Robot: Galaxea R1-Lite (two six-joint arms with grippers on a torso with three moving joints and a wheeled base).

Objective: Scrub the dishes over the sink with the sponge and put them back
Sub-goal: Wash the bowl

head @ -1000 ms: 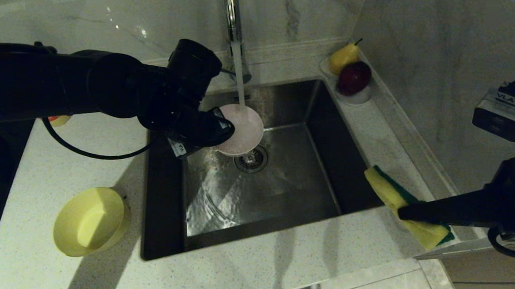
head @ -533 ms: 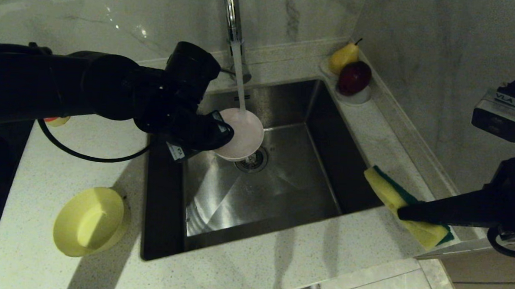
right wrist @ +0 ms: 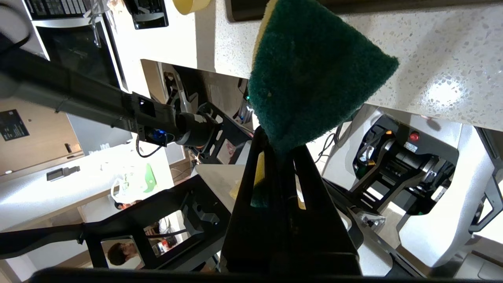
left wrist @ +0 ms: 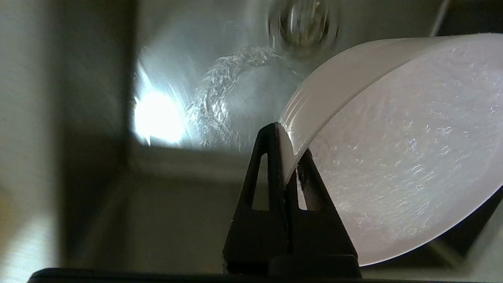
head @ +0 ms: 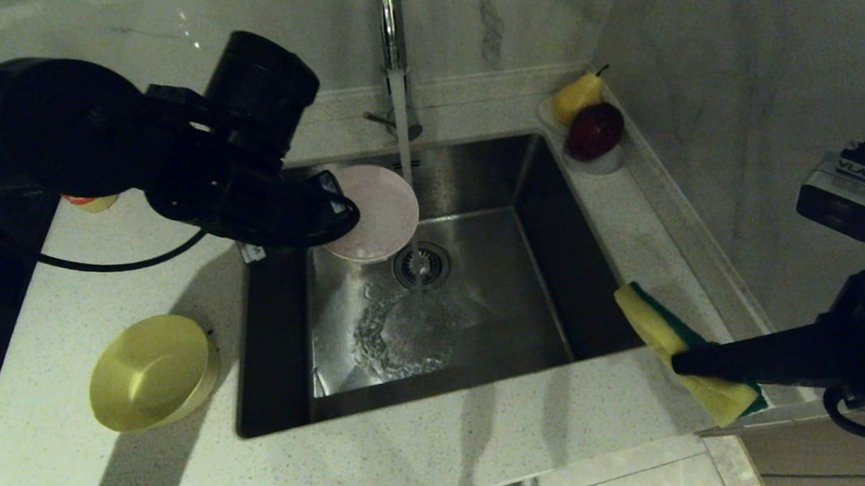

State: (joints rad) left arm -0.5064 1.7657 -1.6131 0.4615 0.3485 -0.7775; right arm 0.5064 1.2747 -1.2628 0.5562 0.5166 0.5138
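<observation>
Over the back left of the steel sink [head: 487, 318] hangs the pale pink bowl [head: 377, 210], tilted on edge. My left gripper [head: 340, 208] is shut on its rim. In the left wrist view the wet bowl [left wrist: 397, 157] fills one side, its rim pinched in the left gripper [left wrist: 289, 146]. The bowl hangs just left of the water stream [head: 403, 136]. Above the counter off the sink's front right corner, my right gripper [head: 681, 360] is shut on the yellow and green sponge [head: 654, 324]. The right wrist view shows the sponge's green face [right wrist: 310, 74] sticking out of the right gripper [right wrist: 281, 146]. A yellow bowl [head: 151, 373] rests on the counter at front left.
The chrome faucet [head: 392, 37] runs, and water falls onto the drain strainer [head: 422, 266]. A white dish with a pear and a red fruit [head: 591, 126] stands at the sink's back right corner. A wall rises on the right. A dark surface borders the counter at far left.
My left arm has lifted the pink bowl up and to the left, out from under the water stream. Water now falls straight to the drain. The right arm and sponge have stayed put.
</observation>
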